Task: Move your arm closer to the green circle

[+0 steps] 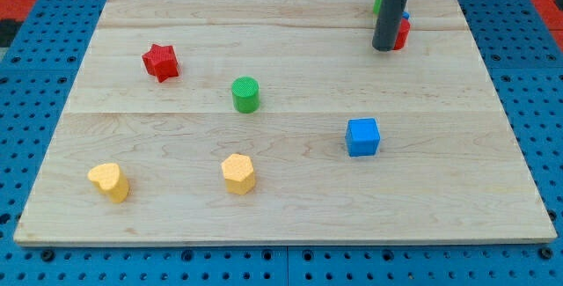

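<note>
The wooden board (290, 207) fills nearly the whole view, pale planks lying over a blue pegboard (35, 101). Next up, the dark rod (393, 9) drops in from the view's top right, and my tip (383, 48) sits on the board up there. There is no hand to speak of here, just a plain rod, nothing spread, pressed or pinching. Tucked right behind the rod are three blocks, mostly hidden: a red block (403, 33) touching it on the view's right, a sliver of a green block (376, 3) and a speck of a blue one (405, 14); shapes I cannot tell. On to the loose pieces: the blue cube (362, 136) right of centre, the red star (161, 61) at the left, and the green circle (245, 94) near the middle, well apart from my tip, down to its left. Along the bottom, a yellow hexagon-like block (238, 173) and a yellow heart (108, 181).
</note>
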You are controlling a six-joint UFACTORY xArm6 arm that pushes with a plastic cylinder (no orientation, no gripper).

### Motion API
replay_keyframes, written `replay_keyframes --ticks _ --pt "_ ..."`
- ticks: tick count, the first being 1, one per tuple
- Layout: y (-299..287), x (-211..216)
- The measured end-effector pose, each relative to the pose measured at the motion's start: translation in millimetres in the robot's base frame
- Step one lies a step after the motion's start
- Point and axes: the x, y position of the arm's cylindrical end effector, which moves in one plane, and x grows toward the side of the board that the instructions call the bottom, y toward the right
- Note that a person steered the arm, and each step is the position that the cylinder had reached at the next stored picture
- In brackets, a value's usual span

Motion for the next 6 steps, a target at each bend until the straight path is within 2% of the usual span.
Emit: replay_keyframes --ticks 2,3,5,6 --pt "-42 -15" --pt "-66 -4" --pt "-184 33" --pt "-233 73"
